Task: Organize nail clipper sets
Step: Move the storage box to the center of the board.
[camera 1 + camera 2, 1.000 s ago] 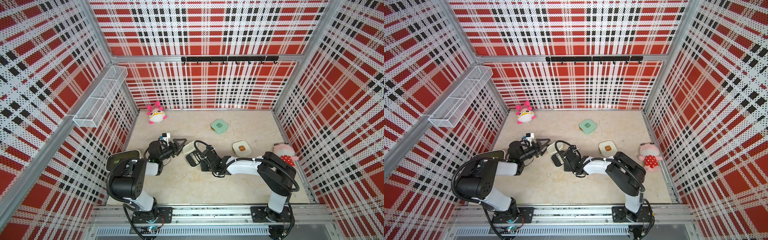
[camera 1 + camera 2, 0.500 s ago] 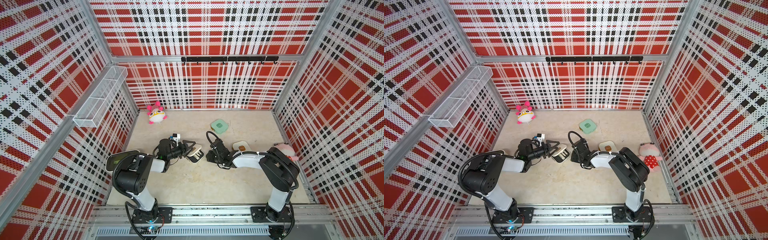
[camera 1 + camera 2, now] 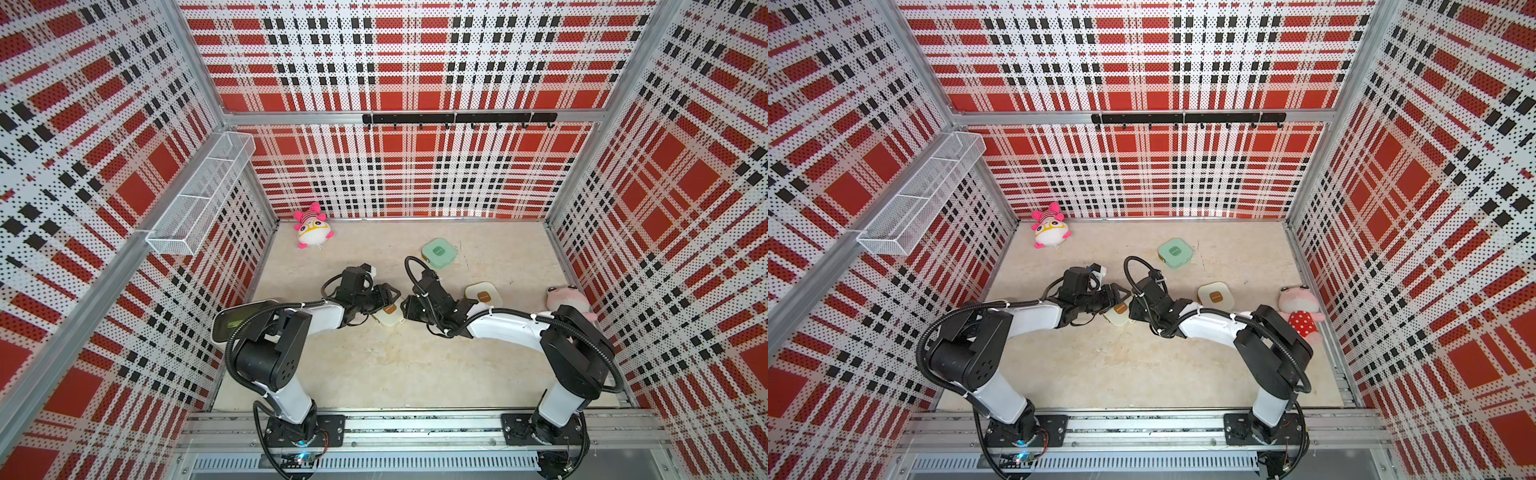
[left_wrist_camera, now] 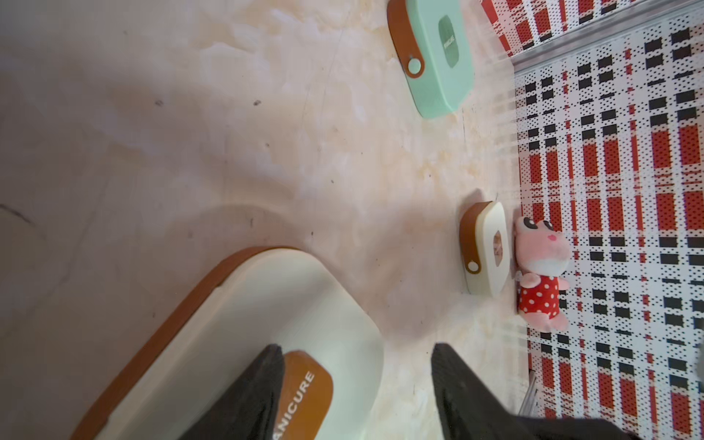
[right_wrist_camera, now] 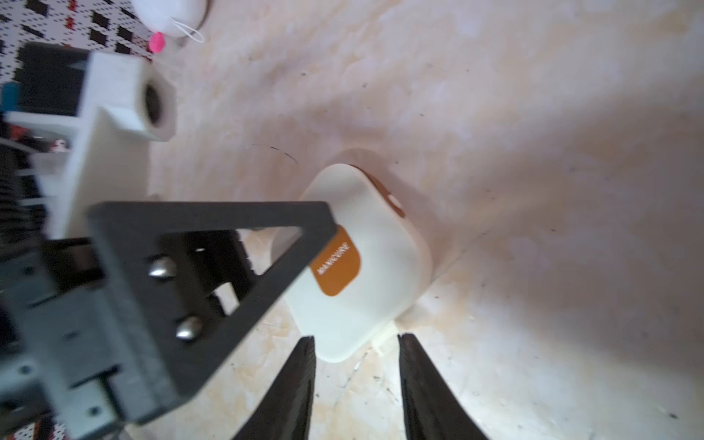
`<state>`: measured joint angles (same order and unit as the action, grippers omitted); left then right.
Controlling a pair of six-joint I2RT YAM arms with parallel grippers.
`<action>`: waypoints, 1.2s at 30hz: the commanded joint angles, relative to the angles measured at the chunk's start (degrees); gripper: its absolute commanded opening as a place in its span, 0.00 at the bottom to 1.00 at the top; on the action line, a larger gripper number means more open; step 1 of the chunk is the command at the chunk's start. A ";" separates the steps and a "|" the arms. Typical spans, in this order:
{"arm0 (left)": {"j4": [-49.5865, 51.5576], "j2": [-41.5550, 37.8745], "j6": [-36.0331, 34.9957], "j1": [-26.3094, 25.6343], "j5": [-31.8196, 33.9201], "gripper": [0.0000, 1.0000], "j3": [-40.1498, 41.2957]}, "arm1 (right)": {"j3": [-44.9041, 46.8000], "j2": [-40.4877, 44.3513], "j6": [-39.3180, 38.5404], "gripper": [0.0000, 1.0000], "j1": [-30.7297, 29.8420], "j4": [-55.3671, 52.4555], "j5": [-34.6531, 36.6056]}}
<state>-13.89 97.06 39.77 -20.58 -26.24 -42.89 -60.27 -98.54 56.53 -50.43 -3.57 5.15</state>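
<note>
The brown label (image 5: 337,264) on the near cream case (image 5: 365,244) is showing "MANICURE" in white letters. Lettering on the mint green case (image 4: 434,84) in the upper middle is reading too small to make out.

In both top views I partly see the near cream case (image 3: 388,321): the left tool (image 3: 390,300) covers only its upper part. On the left wrist feed that case runs off the frame edge. Right wrist feed: left tool's fairly clear, the white plush (image 5: 167,15) is cropped, the case's lettering smeared.
</note>
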 commanded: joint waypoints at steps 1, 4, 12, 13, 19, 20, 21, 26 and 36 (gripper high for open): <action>5.45 2.96 -2.43 0.40 4.19 0.67 2.21 | -2.07 -2.36 1.10 0.40 -1.38 -1.07 1.58; 4.84 2.94 -2.41 1.05 3.92 0.66 2.78 | -3.45 -3.90 1.81 0.39 -2.45 -1.05 1.49; 4.96 1.73 -2.68 2.39 3.39 0.66 2.99 | -2.49 -5.78 4.93 0.40 -2.90 -0.07 1.31; 4.96 1.69 -2.76 2.47 3.39 0.66 2.99 | -2.21 -5.78 5.09 0.41 -2.91 0.14 1.36; 5.02 1.70 -2.94 2.91 3.12 0.66 2.90 | -2.39 -7.22 5.68 0.41 -2.91 0.65 0.92; 5.09 1.71 -2.94 3.01 3.04 0.66 2.90 | -2.39 -7.41 5.84 0.41 -2.91 0.64 0.75; 5.08 1.65 -2.97 3.09 3.03 0.66 2.90 | -2.31 -7.54 6.02 0.41 -2.91 0.59 0.65; 5.17 1.65 -3.03 3.27 2.85 0.66 2.65 | -1.05 -7.59 7.23 0.44 -2.99 1.19 0.04; 5.32 2.08 -3.20 3.27 2.68 0.66 1.98 | -0.72 -8.29 7.53 0.48 -3.09 2.26 -0.36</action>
<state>-15.64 97.14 37.58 -18.04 -26.20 -42.26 -60.80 -105.58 62.94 -53.10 -2.85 4.73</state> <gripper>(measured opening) 0.662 0.476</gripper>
